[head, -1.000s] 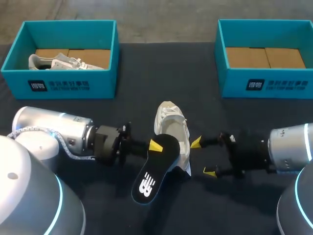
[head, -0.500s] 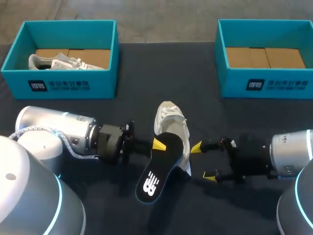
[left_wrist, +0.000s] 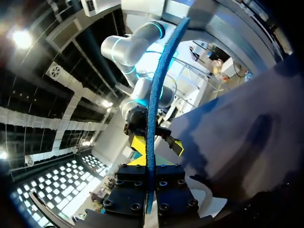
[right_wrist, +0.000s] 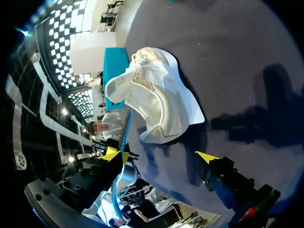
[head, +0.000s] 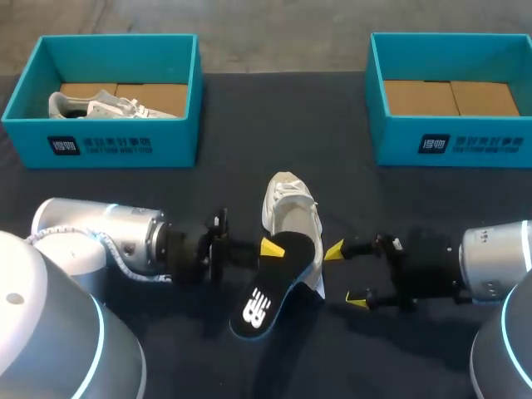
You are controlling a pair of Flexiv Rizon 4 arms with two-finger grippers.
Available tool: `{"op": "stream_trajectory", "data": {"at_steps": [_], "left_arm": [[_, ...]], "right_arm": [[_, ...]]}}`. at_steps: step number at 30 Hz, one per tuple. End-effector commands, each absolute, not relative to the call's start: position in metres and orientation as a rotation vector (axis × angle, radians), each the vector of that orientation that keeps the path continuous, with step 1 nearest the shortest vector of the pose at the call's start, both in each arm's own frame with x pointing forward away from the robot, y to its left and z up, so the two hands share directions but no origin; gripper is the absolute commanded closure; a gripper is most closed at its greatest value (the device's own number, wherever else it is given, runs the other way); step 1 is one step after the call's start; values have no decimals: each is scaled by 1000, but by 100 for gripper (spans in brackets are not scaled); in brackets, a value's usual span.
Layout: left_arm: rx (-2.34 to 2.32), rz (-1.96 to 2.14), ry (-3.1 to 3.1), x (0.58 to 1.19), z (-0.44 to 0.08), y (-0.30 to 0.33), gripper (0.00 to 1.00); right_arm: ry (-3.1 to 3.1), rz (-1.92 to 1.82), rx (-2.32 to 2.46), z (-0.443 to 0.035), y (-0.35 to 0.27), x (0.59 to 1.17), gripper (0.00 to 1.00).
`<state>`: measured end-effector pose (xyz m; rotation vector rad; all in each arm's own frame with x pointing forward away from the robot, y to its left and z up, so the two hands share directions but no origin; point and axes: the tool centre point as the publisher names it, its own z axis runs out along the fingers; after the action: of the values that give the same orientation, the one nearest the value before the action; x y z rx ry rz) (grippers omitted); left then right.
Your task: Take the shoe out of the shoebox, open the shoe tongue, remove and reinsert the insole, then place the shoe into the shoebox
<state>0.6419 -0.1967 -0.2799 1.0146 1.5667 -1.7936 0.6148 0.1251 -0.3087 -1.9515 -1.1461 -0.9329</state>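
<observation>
L pincer (head: 266, 248) is shut tight on the insole (head: 268, 287), one finger on each flat side, near one end. In the L wrist view the insole (left_wrist: 153, 114) sticks straight out btw. the two fingers. It shows edge-on there, as a thin blue strip. From above it is black w/ a white mark. Most of it hangs out past the L pincer's tips, slanted, w/ the far end well above the table (head: 249, 116). The end at the tips sits over the back part of the white shoe (head: 291, 212). Can't tell if they touch.

R pincer (head: 345, 273) is wide open and holds nothing. It faces the L pincer, and the shoe lies on the table btw. the two. In the R wrist view the shoe (right_wrist: 161, 104) is just ahead of the open fingers, close to one yellow tip.

Two blue-green boxes stand well apart from both pincers, far past the shoe. The L box (head: 108, 145) is on the L pincer's side, w/ a 2nd pale shoe (head: 108, 105) inside. The R box (head: 465, 145) is on the R pincer's side and shows a brown bottom.
</observation>
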Motion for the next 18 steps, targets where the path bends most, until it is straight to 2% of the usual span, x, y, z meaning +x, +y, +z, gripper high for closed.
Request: {"op": "stream_trajectory", "data": {"at_steps": [1,18], "left_arm": [[946,-1864,1586,639,-277,-195,100],[710,-2039,1725,644,-279,-193,100]], "right_arm": [[-1146,-933,-1956,-308,126,614,0],[-1146,-933,-1956,-308,126,614,0]]}}
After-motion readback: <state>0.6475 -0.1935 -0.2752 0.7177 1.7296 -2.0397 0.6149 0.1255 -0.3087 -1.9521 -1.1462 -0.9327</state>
